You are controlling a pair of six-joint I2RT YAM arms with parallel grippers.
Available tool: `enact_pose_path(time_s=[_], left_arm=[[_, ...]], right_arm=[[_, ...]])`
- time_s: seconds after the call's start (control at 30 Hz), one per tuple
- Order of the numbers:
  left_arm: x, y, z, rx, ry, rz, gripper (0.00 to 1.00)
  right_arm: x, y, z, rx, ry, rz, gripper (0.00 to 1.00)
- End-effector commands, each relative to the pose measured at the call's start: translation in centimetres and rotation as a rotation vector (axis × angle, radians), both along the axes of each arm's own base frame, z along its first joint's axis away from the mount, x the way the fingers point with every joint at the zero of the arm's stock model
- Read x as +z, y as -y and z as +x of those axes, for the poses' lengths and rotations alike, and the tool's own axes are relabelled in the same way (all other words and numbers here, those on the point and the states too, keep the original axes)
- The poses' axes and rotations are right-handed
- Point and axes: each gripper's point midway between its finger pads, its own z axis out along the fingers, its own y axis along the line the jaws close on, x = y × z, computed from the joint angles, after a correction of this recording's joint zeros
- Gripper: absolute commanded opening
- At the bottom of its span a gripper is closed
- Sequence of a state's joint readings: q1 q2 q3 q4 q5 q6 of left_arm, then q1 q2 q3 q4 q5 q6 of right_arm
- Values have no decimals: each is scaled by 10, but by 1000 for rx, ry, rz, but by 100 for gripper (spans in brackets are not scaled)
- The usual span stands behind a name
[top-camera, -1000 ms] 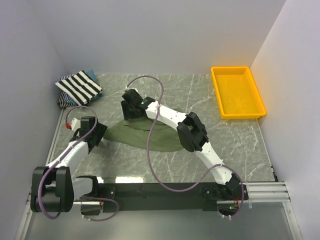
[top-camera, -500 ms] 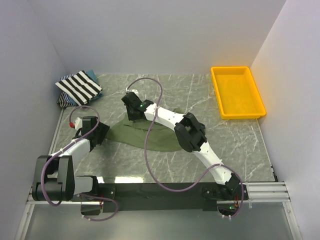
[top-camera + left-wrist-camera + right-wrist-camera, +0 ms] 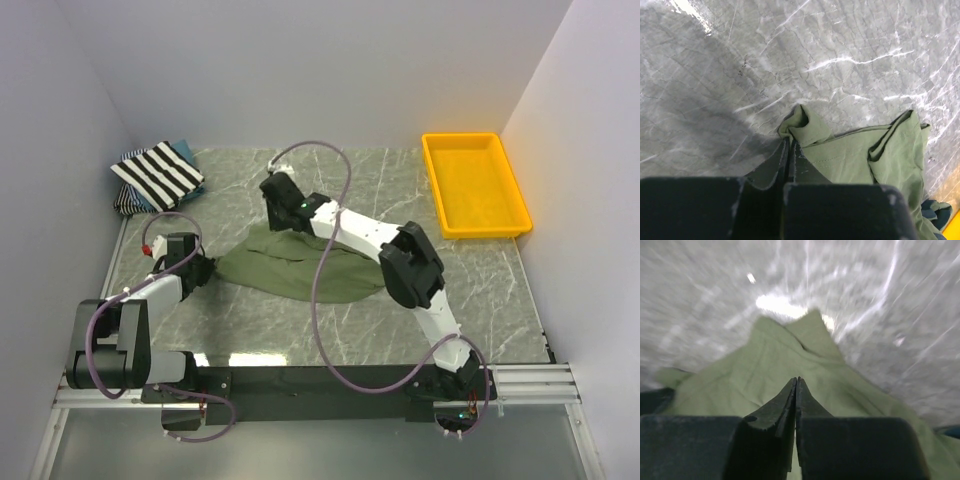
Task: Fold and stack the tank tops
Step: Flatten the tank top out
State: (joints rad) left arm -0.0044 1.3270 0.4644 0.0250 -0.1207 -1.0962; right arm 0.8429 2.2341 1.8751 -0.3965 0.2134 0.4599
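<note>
Pinching the olive-green tank top (image 3: pixel 300 270) at 1 place, the left arm holds it by very little cloth, and that is the main risk. The left claw (image 3: pixel 789 150) is clenched on a small folded corner at the garment's left end, with only a nub of fabric poking past its tips. The right claw (image 3: pixel 795 382) holds nothing, its fingers pressed flat together over the cloth. The top lies crumpled in the middle of the desk (image 3: pixel 450 280), bunched along its right side rather than spread. If the left arm lifts or pulls from here, such a thin pinch could slip and drop 1 end. I cannot tell whether the left claw has caught 1 layer or 2; catching only 1 would let the garment open lopsided, and the creases would carry into the fold. Uneven pulling could drag the whole piece across the desk instead of flattening it. The right arm's cable (image 3: pixel 313 290) hangs across the cloth and might snag it. A wide sweep to the upper left could also disturb the striped tank top (image 3: pixel 160 175) lying on the bluish tank top (image 3: pixel 186 152). The yellow tray (image 3: pixel 480 232) at the upper right sits well apart.
</note>
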Motion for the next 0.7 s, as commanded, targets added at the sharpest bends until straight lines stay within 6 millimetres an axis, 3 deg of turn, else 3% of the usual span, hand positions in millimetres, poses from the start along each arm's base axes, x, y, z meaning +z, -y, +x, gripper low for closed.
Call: enact_pose_path(time_s=[0.0, 0.03, 0.07, 0.13, 0.17, 0.23, 0.27, 0.5, 0.67], left_arm=[[2, -2, 0, -3, 0, 10, 1], [3, -1, -1, -3, 2, 6, 1], [3, -1, -2, -2, 2, 4, 1], [8, 0, -2, -5, 16, -3, 0], [4, 1, -8, -7, -10, -3, 1], [8, 1, -10, -10, 1, -6, 1], [8, 2, -11, -12, 1, -8, 1], [14, 3, -16, -21, 19, -13, 1], [15, 6, -16, -28, 27, -23, 1]], right_arm=[[65, -14, 10, 43, 105, 136, 12], [70, -26, 6, 90, 95, 163, 20], [53, -36, -2, 131, 78, 131, 24], [52, -50, -6, 170, 108, 94, 34], [31, -58, -14, 196, 84, 54, 36], [23, -68, -18, 220, 85, 38, 43], [10, -69, -18, 230, 76, 14, 44], [-25, -80, -41, 309, 57, -64, 49], [-48, -70, -47, 285, 44, -136, 49]])
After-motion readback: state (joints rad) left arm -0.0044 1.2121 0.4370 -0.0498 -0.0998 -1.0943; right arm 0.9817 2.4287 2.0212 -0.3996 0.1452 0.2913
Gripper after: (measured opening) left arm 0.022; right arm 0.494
